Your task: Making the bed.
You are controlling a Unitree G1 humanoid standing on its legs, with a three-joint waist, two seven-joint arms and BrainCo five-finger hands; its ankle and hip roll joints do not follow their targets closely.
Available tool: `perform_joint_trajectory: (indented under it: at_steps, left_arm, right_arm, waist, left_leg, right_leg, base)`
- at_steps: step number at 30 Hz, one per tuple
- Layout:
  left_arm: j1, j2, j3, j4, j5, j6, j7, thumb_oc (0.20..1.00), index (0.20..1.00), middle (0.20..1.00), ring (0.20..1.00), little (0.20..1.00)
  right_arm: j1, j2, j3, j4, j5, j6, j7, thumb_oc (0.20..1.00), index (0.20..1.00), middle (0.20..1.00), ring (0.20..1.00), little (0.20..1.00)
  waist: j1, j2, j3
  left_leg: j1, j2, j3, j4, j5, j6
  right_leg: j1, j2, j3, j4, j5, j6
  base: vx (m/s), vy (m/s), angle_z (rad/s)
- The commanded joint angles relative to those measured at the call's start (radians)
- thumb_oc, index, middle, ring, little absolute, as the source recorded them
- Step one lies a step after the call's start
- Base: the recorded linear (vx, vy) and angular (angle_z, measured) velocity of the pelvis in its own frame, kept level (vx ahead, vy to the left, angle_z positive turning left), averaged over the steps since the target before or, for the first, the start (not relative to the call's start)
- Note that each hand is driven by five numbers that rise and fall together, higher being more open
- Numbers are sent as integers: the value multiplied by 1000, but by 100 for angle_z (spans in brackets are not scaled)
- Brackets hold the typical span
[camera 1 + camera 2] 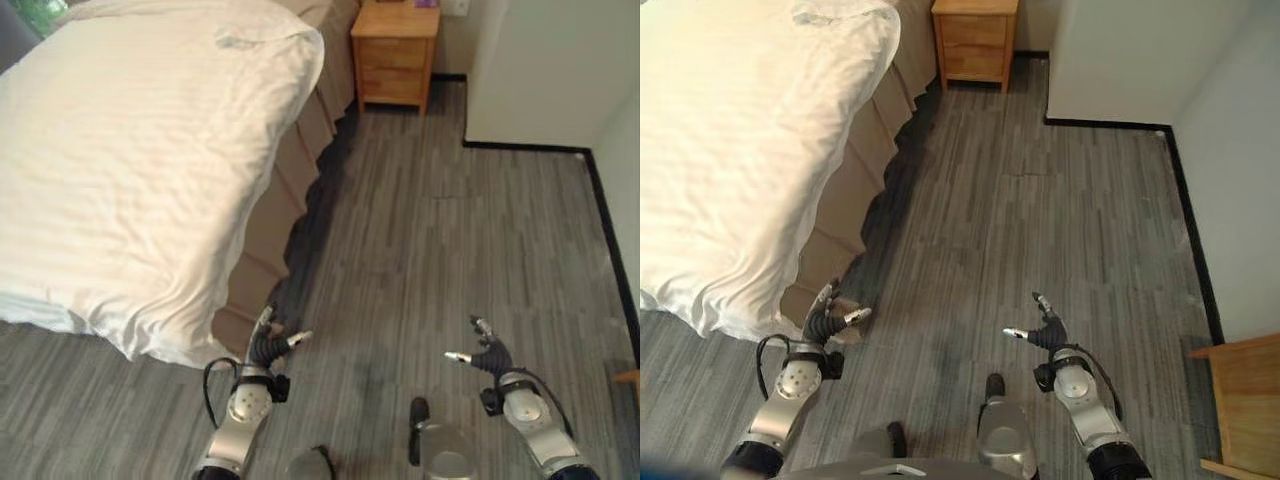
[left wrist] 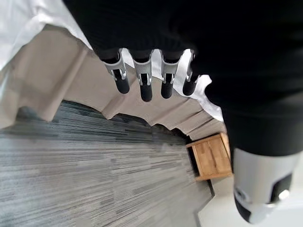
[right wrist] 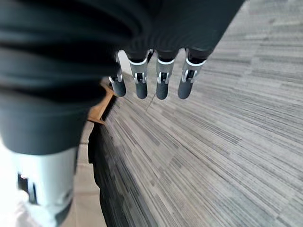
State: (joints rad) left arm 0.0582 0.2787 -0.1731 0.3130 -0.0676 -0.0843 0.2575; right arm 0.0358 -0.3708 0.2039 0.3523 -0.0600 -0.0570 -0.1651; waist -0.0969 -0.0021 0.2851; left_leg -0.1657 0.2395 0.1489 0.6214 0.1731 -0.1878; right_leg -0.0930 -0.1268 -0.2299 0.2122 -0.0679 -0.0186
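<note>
Bed (image 1: 120, 170) at left, white duvet (image 1: 150, 120) draped over tan skirt (image 1: 285, 190). Left hand (image 1: 268, 345) near bed corner, fingers relaxed, empty. Right hand (image 1: 490, 355) over floor (image 1: 430, 250), likewise empty.

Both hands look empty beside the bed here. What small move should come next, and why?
Probably walk forward alongside the bed, hands held as they are. Both hands are open over the floor, holding nothing.
</note>
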Motion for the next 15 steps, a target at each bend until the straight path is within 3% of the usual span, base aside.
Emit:
perform_joint_trajectory:
  at_steps: [1, 3, 5, 6, 7, 8, 9, 12, 13, 15]
  left_arm:
    - [-14, 18, -4, -102, -16, -62, -13, 1000, 1000, 1000, 1000, 1000]
    - [8, 11, -7, -119, -21, -68, -23, 1000, 1000, 1000, 1000, 1000]
    - [39, 5, -1, -135, -20, -65, -28, 1000, 1000, 1000, 1000, 1000]
    - [53, -1, -1, -137, -20, -62, -32, 1000, 1000, 1000, 1000, 1000]
    - [61, -4, 3, -132, -22, -58, -31, 1000, 1000, 1000, 1000, 1000]
    - [62, -5, 2, -132, -22, -58, -31, 1000, 1000, 1000, 1000, 1000]
    - [67, -12, -6, -126, -19, -50, -32, 1000, 1000, 1000, 1000, 1000]
    - [89, -16, 7, -126, -13, -45, -33, 1000, 1000, 1000, 1000, 1000]
    - [97, -13, 9, -126, -10, -45, -32, 1000, 1000, 1000, 1000, 1000]
    - [98, -2, 7, -127, -3, -41, -34, 1000, 1000, 1000, 1000, 1000]
  right_arm:
    - [-35, -35, 16, -86, 16, -39, -15, 1000, 1000, 1000, 1000, 1000]
    - [-33, -38, 20, -89, 10, -39, -7, 1000, 1000, 1000, 1000, 1000]
    - [-23, -41, 24, -89, 8, -43, 0, 1000, 1000, 1000, 1000, 1000]
    - [-21, -43, 27, -83, 6, -44, 4, 1000, 1000, 1000, 1000, 1000]
    - [-23, -44, 29, -79, 3, -46, 4, 1000, 1000, 1000, 1000, 1000]
    - [-21, -45, 29, -78, 3, -47, 4, 1000, 1000, 1000, 1000, 1000]
    - [-19, -46, 28, -83, -2, -48, 2, 1000, 1000, 1000, 1000, 1000]
    - [-5, -43, 33, -89, -23, -48, 7, 1000, 1000, 1000, 1000, 1000]
    - [1, -37, 36, -92, -30, -48, 9, 1000, 1000, 1000, 1000, 1000]
    - [10, -27, 41, -97, -48, -53, 13, 1000, 1000, 1000, 1000, 1000]
  waist:
    - [21, -26, -4]
    - [51, -13, -7]
    - [74, 4, -21]
    - [90, 17, -28]
    - [108, 33, -31]
    - [108, 31, -32]
    - [131, 25, -32]
    - [160, 11, -47]
    - [171, 8, -54]
    - [192, -24, -74]
  left_leg:
    - [124, -48, 124, 77, -133, 37]
    - [38, -67, 144, -58, -160, 58]
    - [4, -96, 180, -302, -169, 90]
    - [-1, -116, 182, -440, -121, 91]
    - [-31, -99, 177, -535, -74, 86]
    - [-18, -106, 179, -559, -63, 84]
    - [-69, -78, 170, -697, -33, 78]
    - [-104, -65, 120, -708, -5, 75]
    - [-94, -63, 118, -694, 32, 70]
    - [-72, -74, 115, -673, 51, 92]
  right_leg:
    - [135, -8, 29, -288, 73, 37]
    - [194, 6, 51, -299, 33, 51]
    - [235, 15, 65, -299, -12, 79]
    - [258, 27, 74, -299, -30, 87]
    - [285, 46, 84, -299, -51, 95]
    - [287, 43, 84, -299, -54, 95]
    - [345, 31, 87, -299, -84, 108]
    - [420, 30, 138, -299, -119, 123]
    - [445, 27, 152, -299, -133, 124]
    - [467, 1, 176, -249, -116, 143]
  base:
    - [530, -62, -35]
    - [565, 25, -26]
    - [585, 115, -43]
    - [630, 149, -31]
    - [466, 106, -22]
    - [636, 116, -28]
    - [570, 84, -42]
    - [668, 113, -50]
    - [638, 124, -62]
    - [528, 108, -63]
